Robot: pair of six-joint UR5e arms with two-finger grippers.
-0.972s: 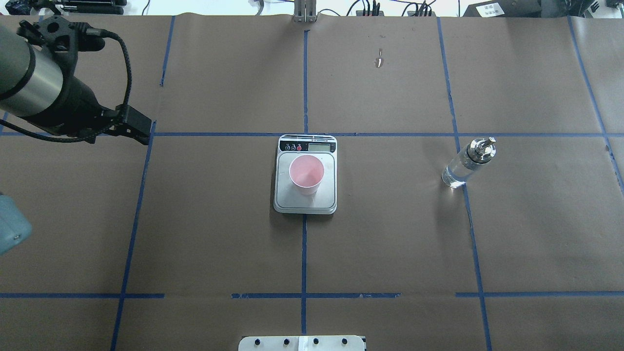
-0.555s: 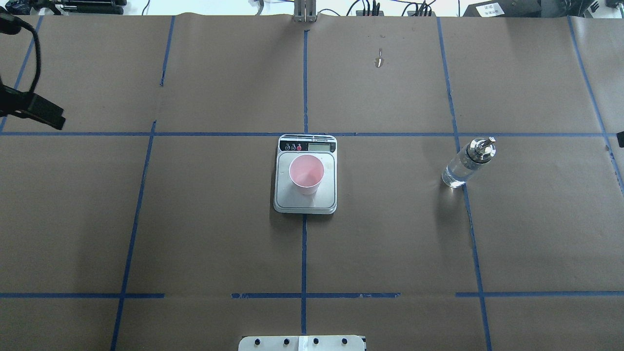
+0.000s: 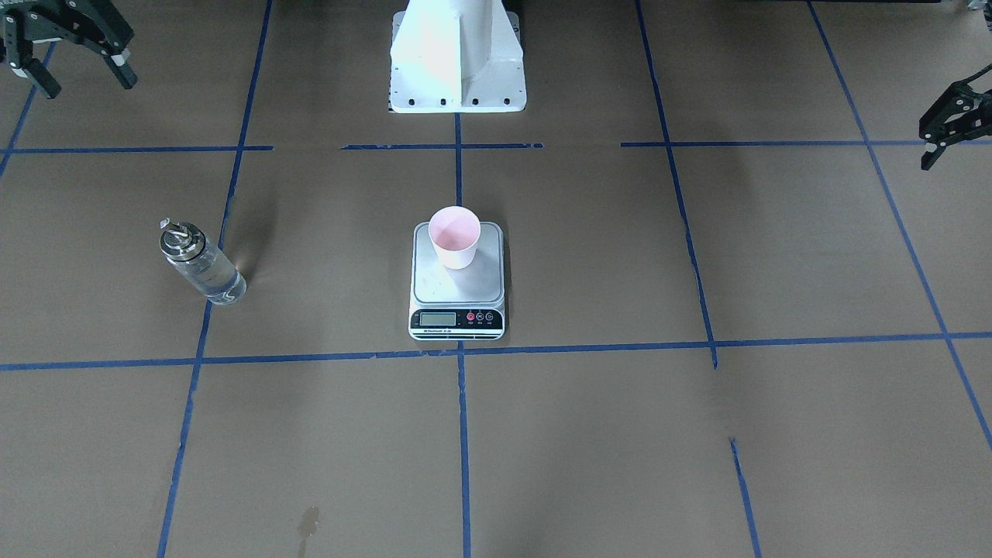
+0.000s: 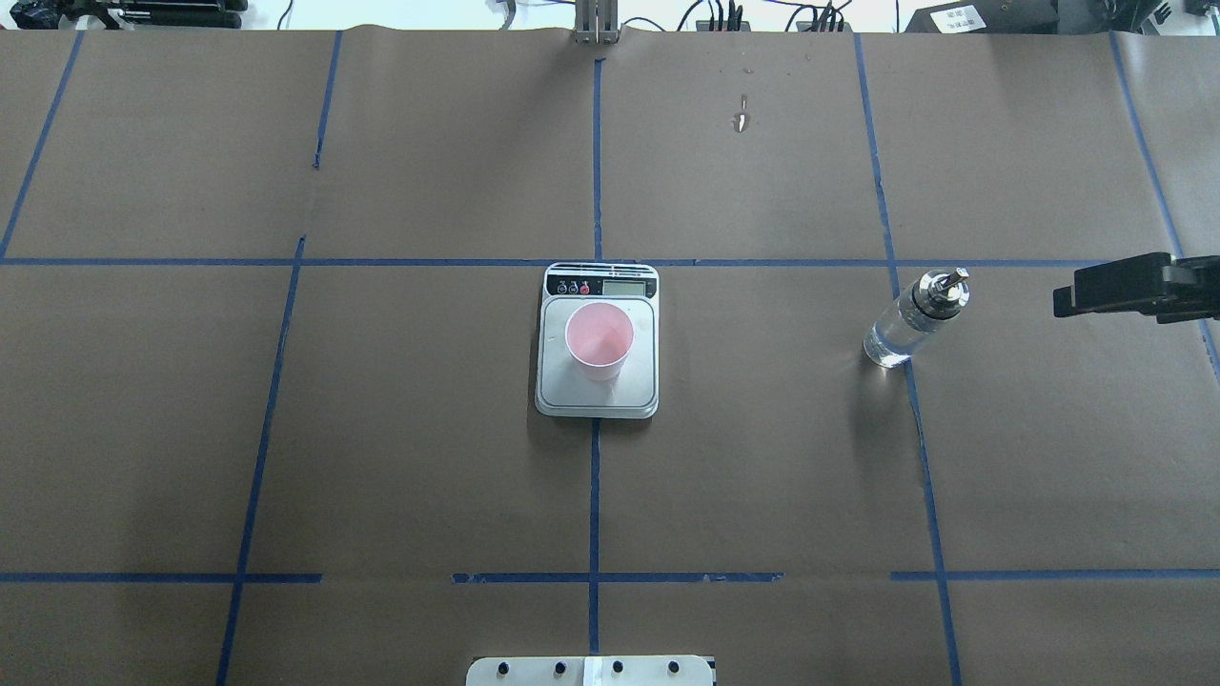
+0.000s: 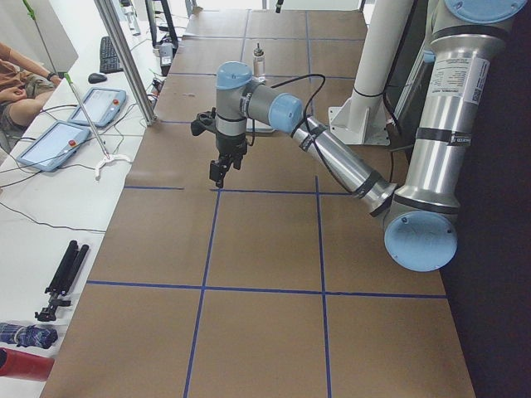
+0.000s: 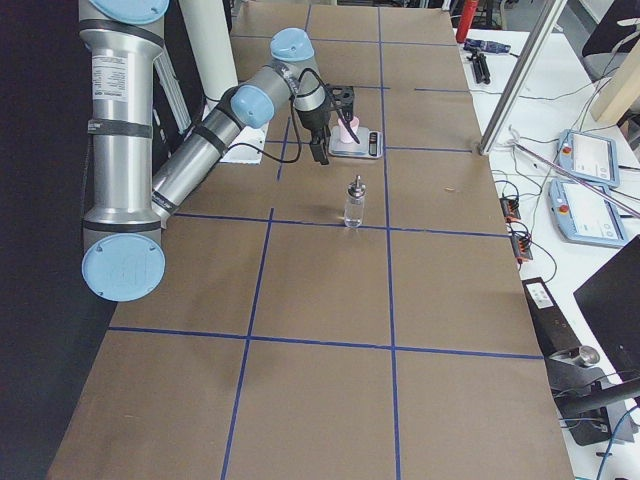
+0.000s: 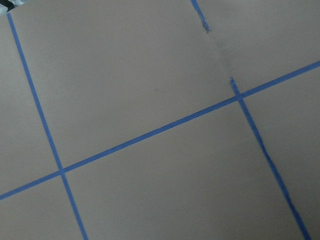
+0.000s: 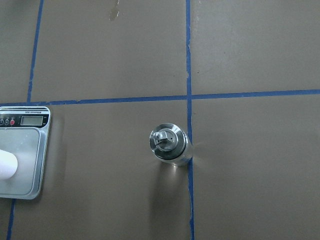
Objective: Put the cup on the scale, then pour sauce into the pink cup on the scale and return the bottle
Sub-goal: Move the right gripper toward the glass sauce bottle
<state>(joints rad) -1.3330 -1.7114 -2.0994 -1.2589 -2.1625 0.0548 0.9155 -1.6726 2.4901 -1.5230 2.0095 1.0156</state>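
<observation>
The pink cup (image 4: 599,338) (image 3: 456,236) stands upright on the steel platform of the scale (image 4: 596,395) (image 3: 457,291), toward the robot's side of the platform. The glass bottle (image 4: 905,324) (image 3: 203,267) (image 8: 170,145) stands upright on the paper to the right, with clear sauce (image 4: 888,345) inside. My right gripper (image 3: 81,74) (image 4: 1077,291) hangs open and empty, to the right of the bottle and apart from it. My left gripper (image 3: 926,147) hovers far left of the scale, open and holding nothing. It is outside the overhead view.
Brown paper with a blue tape grid covers the table. The robot's white base (image 3: 457,70) stands at the near edge, in front of the scale. Cables and boxes (image 4: 762,19) line the far edge. A small stain (image 3: 308,521) marks the paper. Tablets (image 5: 50,145) lie on a side table.
The left arm has pulled back leftward out of the overhead view. The right gripper has come in from the right edge toward the bottle. Cup, scale and bottle have not moved.
</observation>
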